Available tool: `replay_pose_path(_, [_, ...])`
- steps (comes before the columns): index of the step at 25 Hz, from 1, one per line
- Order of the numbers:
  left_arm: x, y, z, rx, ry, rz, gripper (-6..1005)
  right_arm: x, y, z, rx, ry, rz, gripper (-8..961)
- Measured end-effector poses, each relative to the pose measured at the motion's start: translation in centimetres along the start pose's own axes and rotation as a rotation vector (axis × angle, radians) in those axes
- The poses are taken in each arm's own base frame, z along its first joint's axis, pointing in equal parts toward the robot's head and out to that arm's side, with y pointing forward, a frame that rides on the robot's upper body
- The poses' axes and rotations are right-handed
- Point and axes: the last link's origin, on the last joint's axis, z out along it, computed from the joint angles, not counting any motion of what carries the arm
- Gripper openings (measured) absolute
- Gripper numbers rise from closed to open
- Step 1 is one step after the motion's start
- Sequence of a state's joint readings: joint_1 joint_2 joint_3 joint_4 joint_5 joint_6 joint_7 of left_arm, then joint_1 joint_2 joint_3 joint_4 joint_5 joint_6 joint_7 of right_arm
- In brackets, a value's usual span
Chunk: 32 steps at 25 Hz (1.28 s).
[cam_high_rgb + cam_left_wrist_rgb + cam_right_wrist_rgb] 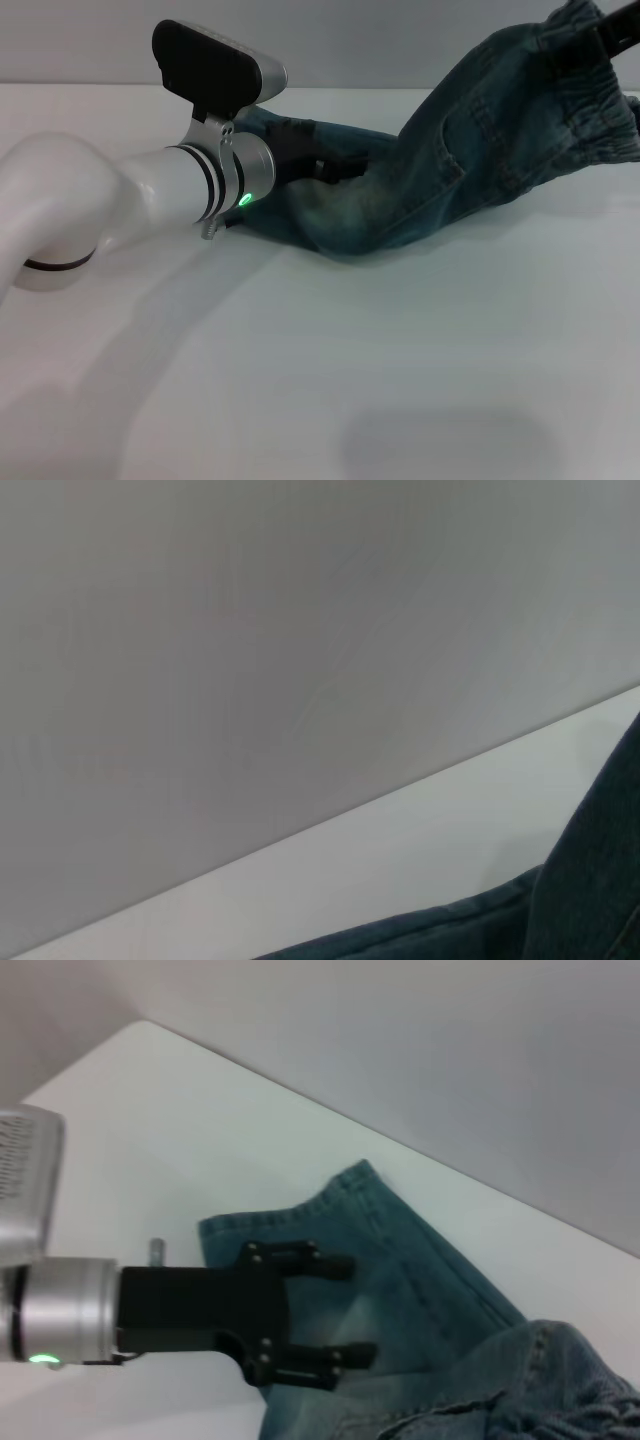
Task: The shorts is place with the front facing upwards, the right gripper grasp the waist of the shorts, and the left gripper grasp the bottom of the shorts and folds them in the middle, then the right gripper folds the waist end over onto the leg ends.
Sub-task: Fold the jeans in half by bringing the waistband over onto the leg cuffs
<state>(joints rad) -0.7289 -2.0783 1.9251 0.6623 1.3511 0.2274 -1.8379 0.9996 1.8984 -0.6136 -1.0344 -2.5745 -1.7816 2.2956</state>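
The shorts are lying toward the table's far edge, the waist end being lifted off it at the far right by the right gripper, whose jaws are closed on the cloth. The left gripper is sitting over the leg ends, jaws wide open and empty, with the denim beneath them. I judge the middle fold to be only starting, the waist-over-legs fold is not yet done, and bare table is lying open along the near edge.

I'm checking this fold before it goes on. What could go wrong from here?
1. The left gripper sits over the leg ends with fingers apart; if it lifts without closing on both layers, the fold may come out uneven.
2. The right gripper has the waist end raised at the far right of the head view; the bunched elastic might slip out.
3. The shorts hang twisted between both ends, so creases may get folded in.
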Motion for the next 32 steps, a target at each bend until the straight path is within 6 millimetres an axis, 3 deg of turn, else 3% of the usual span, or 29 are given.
replay_pose_path(15, [-1.5,2.3,0.2,-0.058,-0.04,0.008,834,-2.0,1.4,-0.9,-0.065,-0.037,-0.058,82])
replay_pose_path(32, [-1.5,5.5,-0.1,-0.234,-0.052,-0.057,834,-3.7,2.2,-0.4,-0.088,-0.044,-0.091,81])
